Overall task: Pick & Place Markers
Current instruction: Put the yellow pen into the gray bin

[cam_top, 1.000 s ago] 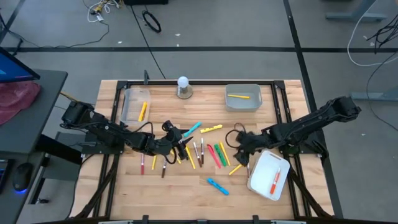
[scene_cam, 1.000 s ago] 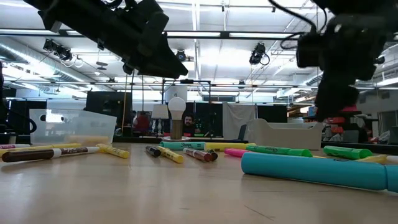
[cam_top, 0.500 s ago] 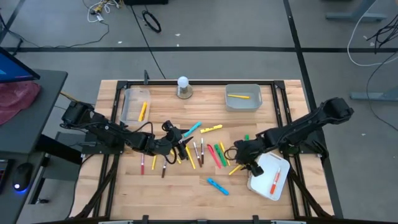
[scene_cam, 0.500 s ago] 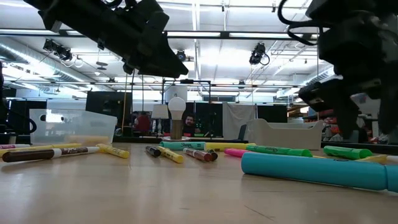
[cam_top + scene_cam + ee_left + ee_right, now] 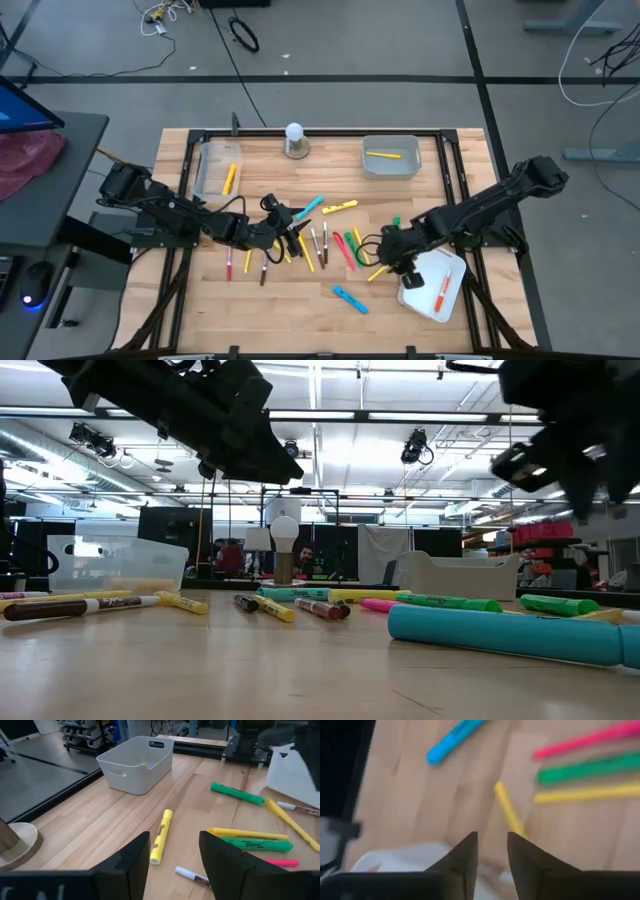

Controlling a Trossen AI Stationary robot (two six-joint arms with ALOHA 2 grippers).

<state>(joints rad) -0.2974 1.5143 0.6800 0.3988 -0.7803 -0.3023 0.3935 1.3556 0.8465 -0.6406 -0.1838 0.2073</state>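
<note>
Several markers [image 5: 330, 245] lie flat and scattered on the middle of the wooden table, in yellow, green, pink, light blue and dark with pale bodies. My left gripper [image 5: 298, 224] hovers open and empty over their left part; a yellow marker [image 5: 161, 836] lies on the table ahead of its fingers. My right gripper [image 5: 388, 256] is open and empty just left of the white tray [image 5: 425, 292]. A yellow marker [image 5: 509, 811] lies on the table ahead of its fingers, and also shows in the high view [image 5: 377, 271].
The white tray holds an orange marker [image 5: 443, 292]. A grey bin [image 5: 391, 165] at the far right and a clear tray [image 5: 208, 172] at the far left each hold a yellow marker. A white ball on a round base [image 5: 294, 140] stands at the far edge. A light blue marker [image 5: 350, 299] lies near the front.
My right gripper has gone a little toward the table's near edge, and now stands over the yellow marker beside the white tray. The markers have stayed where they were.
</note>
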